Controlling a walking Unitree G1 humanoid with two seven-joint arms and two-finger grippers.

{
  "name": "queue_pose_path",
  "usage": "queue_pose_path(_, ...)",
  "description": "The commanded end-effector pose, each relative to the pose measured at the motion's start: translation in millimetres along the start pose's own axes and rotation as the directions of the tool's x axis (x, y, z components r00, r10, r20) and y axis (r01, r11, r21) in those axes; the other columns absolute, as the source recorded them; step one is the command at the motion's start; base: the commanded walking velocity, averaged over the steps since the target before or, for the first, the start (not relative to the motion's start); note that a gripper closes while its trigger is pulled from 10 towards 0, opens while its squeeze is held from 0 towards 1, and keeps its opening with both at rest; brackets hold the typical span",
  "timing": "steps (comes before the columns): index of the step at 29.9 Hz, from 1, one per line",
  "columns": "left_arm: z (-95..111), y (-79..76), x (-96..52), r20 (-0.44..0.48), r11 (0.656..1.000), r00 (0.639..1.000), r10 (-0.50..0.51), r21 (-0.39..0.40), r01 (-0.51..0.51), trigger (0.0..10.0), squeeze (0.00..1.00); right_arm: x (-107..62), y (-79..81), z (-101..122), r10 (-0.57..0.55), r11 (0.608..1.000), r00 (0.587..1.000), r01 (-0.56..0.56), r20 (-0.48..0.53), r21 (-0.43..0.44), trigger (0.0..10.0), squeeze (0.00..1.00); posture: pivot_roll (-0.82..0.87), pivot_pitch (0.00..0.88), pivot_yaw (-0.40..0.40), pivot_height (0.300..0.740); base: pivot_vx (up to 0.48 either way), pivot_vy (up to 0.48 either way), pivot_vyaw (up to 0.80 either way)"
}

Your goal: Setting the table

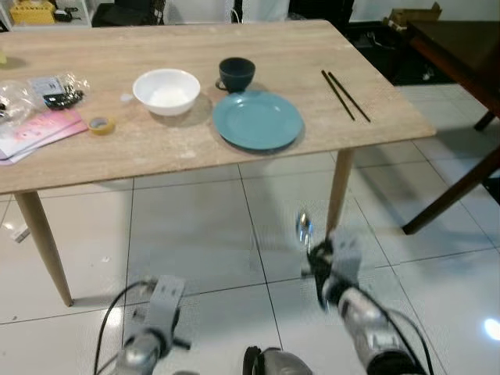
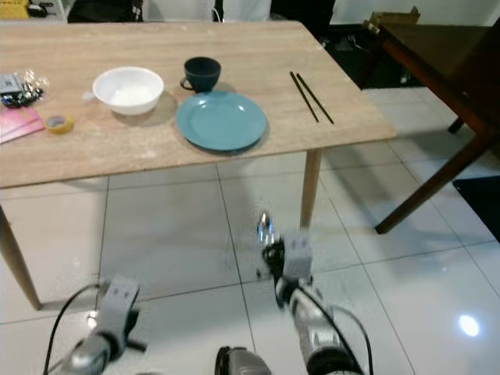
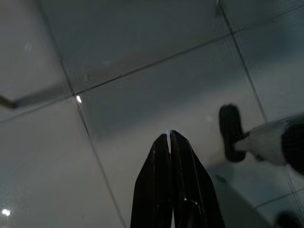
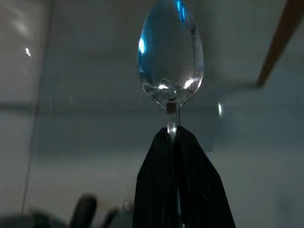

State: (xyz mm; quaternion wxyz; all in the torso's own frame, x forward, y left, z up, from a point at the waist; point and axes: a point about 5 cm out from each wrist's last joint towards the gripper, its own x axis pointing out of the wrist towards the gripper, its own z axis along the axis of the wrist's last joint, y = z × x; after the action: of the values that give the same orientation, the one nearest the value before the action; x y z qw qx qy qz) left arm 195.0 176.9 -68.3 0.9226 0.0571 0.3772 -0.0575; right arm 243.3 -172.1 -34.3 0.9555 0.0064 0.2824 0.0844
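Below the near edge of a light wooden table, we hold our two arms low over a glossy white tiled floor. Our right gripper has its two black fingers pressed together on the neck of a shiny metal spoon, pinching it so that the bowl of the spoon points up and forward, just in front of the table's right front leg. In the head views the spoon sits as a small bright oval above the right wrist, lower than the tabletop and not touching it.

Our left gripper hangs over bare tiles, its fingers closed against each other with nothing between them.

On the table, a round teal plate lies near the front edge. Just behind it stands a dark cup, close to the plate's far rim. To the left of the plate sits a white bowl. Well to the right of the plate, a pair of dark chopsticks lies side by side, angled toward the table's right corner. Farther left we see a small roll of yellow tape, some pink paper and a clear plastic packet. A darker wooden table stands to the right.
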Motion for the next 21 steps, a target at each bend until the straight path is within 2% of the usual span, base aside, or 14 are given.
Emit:
queue_pose_path(1,9.8,1.4,2.2,0.04,0.999,0.999,0.028,-0.046,-0.026,10.0,0.0,-3.0,-3.5,-11.1,-0.066,0.996,0.997,0.068,-0.042,0.058,10.0,0.0,0.03,0.04,-0.013,0.74,0.0,0.0,0.0)
queue_pose_path(3,17.1,2.6,3.7,0.069,0.998,0.997,0.033,-0.046,-0.03,10.0,0.0,-3.5,-3.2,-13.0,-0.084,0.993,0.996,0.087,-0.044,0.083,10.0,0.0,0.03,0.041,-0.008,0.74,0.0,0.0,0.0)
queue_pose_path(7,34.6,4.4,8.2,0.129,0.998,0.991,0.036,-0.054,-0.029,10.0,0.0,-1.1,1.2,-5.6,-0.066,0.995,0.998,0.065,0.002,0.076,10.0,0.0,0.04,0.048,-0.005,0.74,0.0,0.0,0.0)
queue_pose_path(8,42.0,4.2,8.6,0.168,0.998,0.985,0.03,-0.063,-0.019,10.0,0.0,0.6,4.1,3.2,-0.034,0.998,0.998,0.031,0.052,0.063,10.0,0.0,0.04,0.051,-0.003,0.74,0.0,0.0,0.0)
queue_pose_path(10,46.9,4.2,9.1,0.194,0.998,0.981,0.027,-0.069,-0.014,10.0,0.0,2.1,6.4,9.1,-0.013,0.999,0.996,0.008,0.085,0.05,10.0,0.0,0.04,0.052,-0.002,0.74,0.0,0.0,0.0)
queue_pose_path(11,53.3,3.8,8.9,0.233,0.997,0.972,0.015,-0.075,0.002,10.0,0.0,3.6,10.7,20.3,0.035,0.999,0.989,-0.04,0.145,0.035,10.0,0.0,0.05,0.056,0.002,0.74,0.0,0.0,0.0)
queue_pose_path(12,61.3,2.0,7.5,0.285,0.997,0.958,-0.02,-0.068,0.041,10.0,0.0,4.3,15.6,36.7,0.093,0.995,0.97,-0.096,0.223,0.003,10.0,0.0,0.05,0.056,0.0,0.74,0.0,0.0,0.0)
queue_pose_path(14,70.4,-1.4,4.7,0.345,0.994,0.935,-0.079,-0.046,0.101,10.0,0.0,2.9,20.9,58.0,0.16,0.987,0.936,-0.157,0.313,-0.035,10.0,0.0,0.05,0.061,-0.005,0.74,0.0,0.0,0.0)
queue_pose_path(15,77.1,-6.7,0.9,0.388,0.984,0.908,-0.157,-0.01,0.175,10.0,0.0,-0.2,21.4,79.9,0.189,0.981,0.901,-0.191,0.39,-0.032,10.0,0.0,0.06,0.064,-0.015,0.74,0.0,0.0,0.0)
queue_pose_path(16,77.1,-6.7,0.9,0.388,0.984,0.908,-0.157,-0.01,0.175,10.0,0.0,-0.2,21.4,79.9,0.189,0.981,0.901,-0.191,0.39,-0.032,10.0,0.0,0.06,0.064,-0.015,0.74,0.0,0.0,0.0)
queue_pose_path(18,81.5,-12.4,-2.9,0.403,0.968,0.881,-0.248,0.079,0.237,10.0,0.0,-6.7,19.7,114.7,0.211,0.974,0.841,-0.226,0.499,-0.03,10.0,0.0,0.06,0.065,-0.022,0.74,0.0,0.0,0.0)
queue_pose_path(20,81.5,-12.4,-2.9,0.403,0.968,0.881,-0.248,0.079,0.237,10.0,0.0,-6.7,19.7,114.7,0.211,0.974,0.841,-0.226,0.499,-0.03,10.0,0.0,0.06,0.065,-0.022,0.74,0.0,0.0,0.0)
queue_pose_path(21,82.3,-12.4,-3.1,0.4,0.965,0.879,-0.261,0.106,0.239,10.0,0.0,-10.8,16.9,140.0,0.201,0.975,0.799,-0.221,0.567,-0.034,10.0,0.0,0.06,0.066,-0.026,0.74,0.0,0.0,0.0)
